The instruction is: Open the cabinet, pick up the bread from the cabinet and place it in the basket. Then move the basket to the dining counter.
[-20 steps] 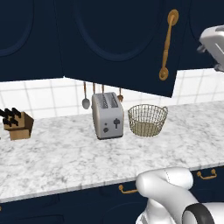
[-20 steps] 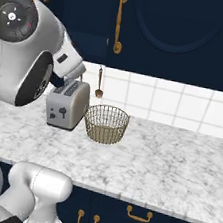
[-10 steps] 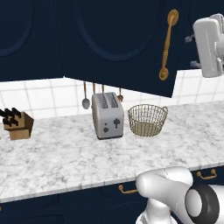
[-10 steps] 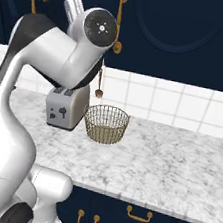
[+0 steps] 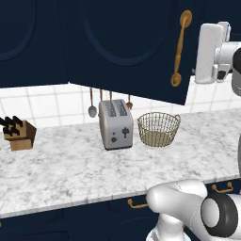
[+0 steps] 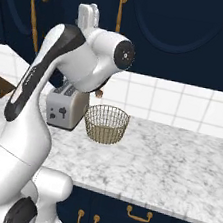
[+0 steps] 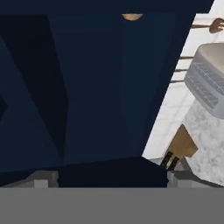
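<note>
The cabinet [image 5: 122, 47] fills the top of the left base view, its navy door with an arched panel swung partly out; the curved brass handle [image 5: 180, 47] hangs at upper right. In the hand view a golden-brown sliver at the top edge may be the bread [image 7: 132, 16]. The gripper [image 5: 209, 54], at far right beside the door's edge, has its fingers spread wide, holding nothing. Reaching in, the hand could clip that edge. Below, the tan wire-mesh basket [image 5: 158, 128] sits near the boxy metal toaster [image 5: 116, 124] on marbled stone.
</note>
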